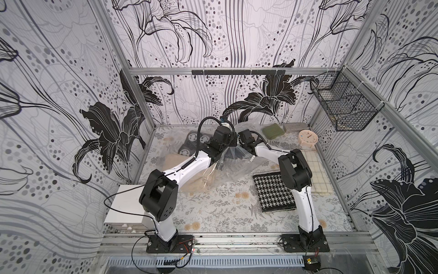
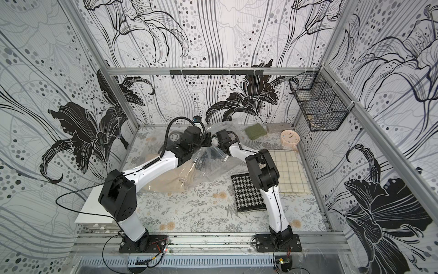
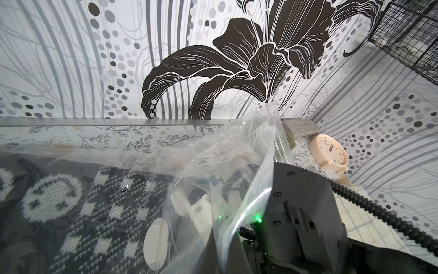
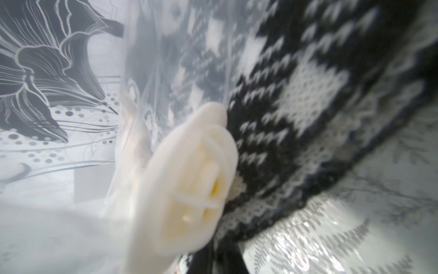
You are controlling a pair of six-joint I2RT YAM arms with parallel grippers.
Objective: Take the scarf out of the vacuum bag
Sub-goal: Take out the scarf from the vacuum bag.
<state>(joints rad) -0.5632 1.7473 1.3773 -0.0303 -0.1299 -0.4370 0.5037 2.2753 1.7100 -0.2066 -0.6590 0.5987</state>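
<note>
In both top views one clear vacuum bag (image 1: 239,163) lies crumpled, with one black-and-white knitted scarf (image 1: 193,140) inside. Around the bag lie four folded cloths, houndstooth (image 1: 272,192), checked (image 1: 312,170), green (image 1: 272,131) and grey (image 1: 294,127), and one pink clock (image 1: 308,137). In the left wrist view, the left gripper (image 3: 201,208) is pressed together behind bag film, near one white valve disc (image 3: 156,244). In the blurred right wrist view, the right gripper (image 4: 187,151) is closed against the scarf, and I cannot tell what it pinches.
</note>
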